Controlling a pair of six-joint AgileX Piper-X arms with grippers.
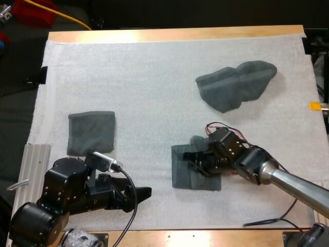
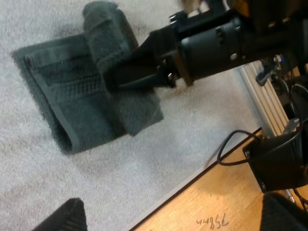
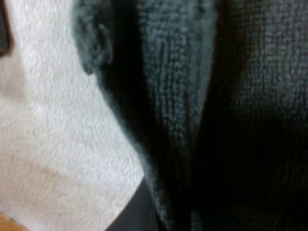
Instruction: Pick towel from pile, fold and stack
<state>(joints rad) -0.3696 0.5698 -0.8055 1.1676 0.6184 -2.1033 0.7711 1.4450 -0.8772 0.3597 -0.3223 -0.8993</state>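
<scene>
Right gripper (image 1: 193,156) pinching fold of half-folded towel (image 1: 181,175), front-centre of mat (image 1: 154,77). Left gripper (image 1: 147,192) fingers spread, clear of cloth. Towels: 3. Others: folded towel (image 1: 91,133) left, crumpled towel (image 1: 236,85) far right.

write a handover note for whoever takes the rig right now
Left gripper: open, raised by the near edge of the mat.
Right gripper: shut on a fold of the middle towel.
Folded towel lies at the left; crumpled towel far right.
Done: one towel folded.
Left: finish this fold, stack it, then the crumpled one.
</scene>
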